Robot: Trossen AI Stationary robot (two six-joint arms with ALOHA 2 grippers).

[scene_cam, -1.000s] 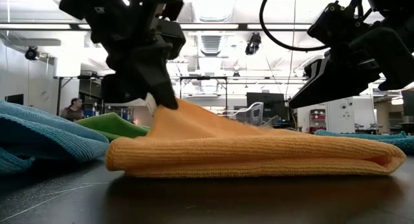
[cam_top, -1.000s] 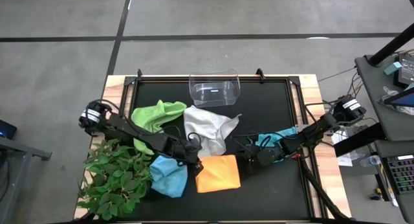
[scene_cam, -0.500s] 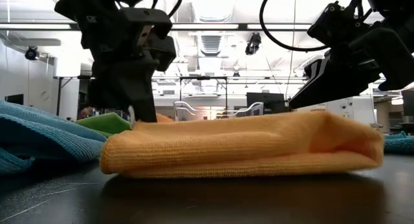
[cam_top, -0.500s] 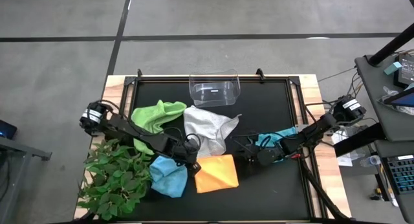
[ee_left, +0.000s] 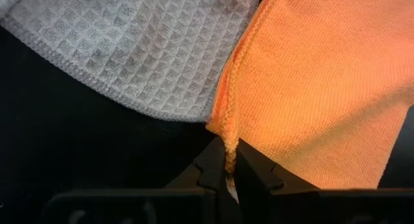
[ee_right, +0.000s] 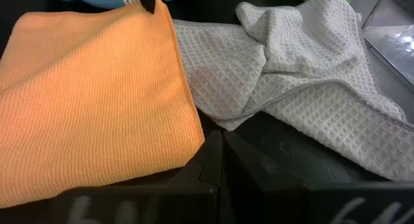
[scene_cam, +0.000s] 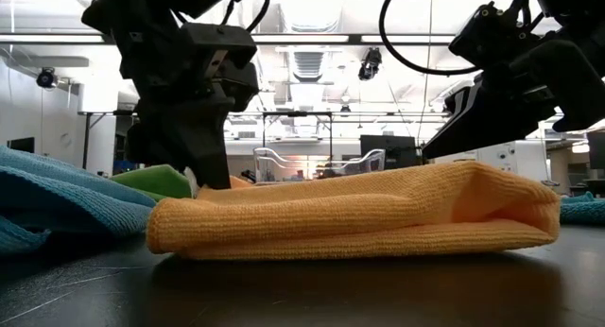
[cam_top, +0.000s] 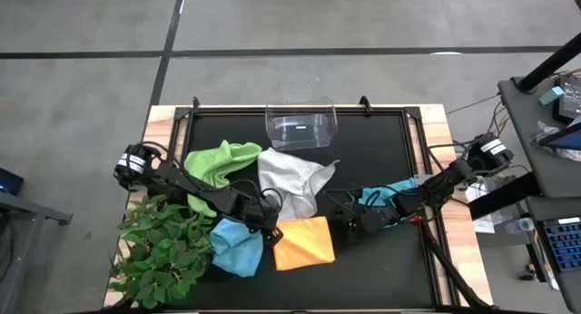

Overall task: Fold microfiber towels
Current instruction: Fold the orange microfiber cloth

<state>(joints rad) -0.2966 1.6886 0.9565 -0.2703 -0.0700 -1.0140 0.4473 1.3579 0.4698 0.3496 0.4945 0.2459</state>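
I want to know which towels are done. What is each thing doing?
Orange towel: folded, corner pinched by left pincer.
Grey towel: crumpled.
Green towel: crumpled.
Blue towel: bunched.
Teal towel: bunched.
Bin: empty.
Right pincer: shut, empty.

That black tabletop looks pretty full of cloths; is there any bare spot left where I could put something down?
Yes. The black mat is bare at its back right corner, beside the clear plastic bin, and along the front right edge past the orange towel. The middle and left are crowded: green towel, grey towel, blue towel, both arms, plant.
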